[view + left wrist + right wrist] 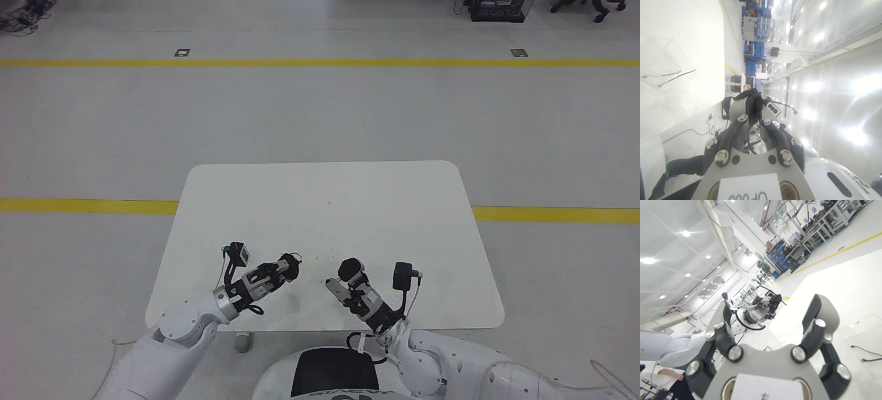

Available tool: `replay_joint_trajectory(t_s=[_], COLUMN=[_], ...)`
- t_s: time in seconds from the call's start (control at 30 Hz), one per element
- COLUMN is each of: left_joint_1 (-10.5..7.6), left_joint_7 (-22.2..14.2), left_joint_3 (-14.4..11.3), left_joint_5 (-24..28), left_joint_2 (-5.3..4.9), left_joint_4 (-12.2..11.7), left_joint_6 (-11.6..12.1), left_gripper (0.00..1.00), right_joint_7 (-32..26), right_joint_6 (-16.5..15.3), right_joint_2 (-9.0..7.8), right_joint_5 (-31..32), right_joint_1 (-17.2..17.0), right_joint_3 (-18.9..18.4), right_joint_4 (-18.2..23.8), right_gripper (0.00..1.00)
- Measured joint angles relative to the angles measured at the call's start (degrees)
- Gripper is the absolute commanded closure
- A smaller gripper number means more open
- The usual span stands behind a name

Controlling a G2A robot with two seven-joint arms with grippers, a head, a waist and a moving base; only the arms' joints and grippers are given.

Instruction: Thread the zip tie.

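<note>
Left pincer [291, 266] tight around zip tie [782, 302] — near table's [330, 190] front edge

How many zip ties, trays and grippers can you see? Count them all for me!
Zip ties: 3, two in the tray, one pinched in the left gripper
Tray: 1, clear
Grippers: 2, the left gripper shut and the right gripper open
Total: 6
</note>
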State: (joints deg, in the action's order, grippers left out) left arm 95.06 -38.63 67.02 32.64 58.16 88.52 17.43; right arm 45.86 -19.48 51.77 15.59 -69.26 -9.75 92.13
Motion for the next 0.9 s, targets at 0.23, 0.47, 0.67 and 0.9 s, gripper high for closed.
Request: replay_joint_trajectory(t_s=[0.23, 0.47, 0.67, 0.9], left_joint_1=[0.51, 0.90, 1.16, 0.70], left_joint_7=[-0.06, -0.02, 0.29, 0.11], left_joint_3=[0.66, 1.02, 0.91, 0.39], left_joint_5=[-0.01, -0.06, -0.15, 0.03], left_joint_2=[-0.20, -0.33, -0.35, -0.28], left_joint_4=[0.26, 0.35, 0.58, 0.44], left_joint_6=[-0.12, -0.25, -0.38, -0.79], left_gripper=[1.00, 1.00, 1.00, 1.00], right_joint_7=[-2.97, -8.52, -9.42, -11.26], right_joint_6=[0.00, 0.00, 0.00, 0.00], right_joint_2=[-0.99, -2.15, -2.26, -2.28], right_joint_5=[-4.35, -10.32, -11.00, -13.67], right_joint_1=[1.50, 3.98, 4.23, 3.35], right_joint_3=[0.01, 0.00, -0.02, -1.81], right_joint_4=[1.91, 2.53, 2.29, 4.45], right_gripper=[0.00, 0.00, 0.00, 0.00])
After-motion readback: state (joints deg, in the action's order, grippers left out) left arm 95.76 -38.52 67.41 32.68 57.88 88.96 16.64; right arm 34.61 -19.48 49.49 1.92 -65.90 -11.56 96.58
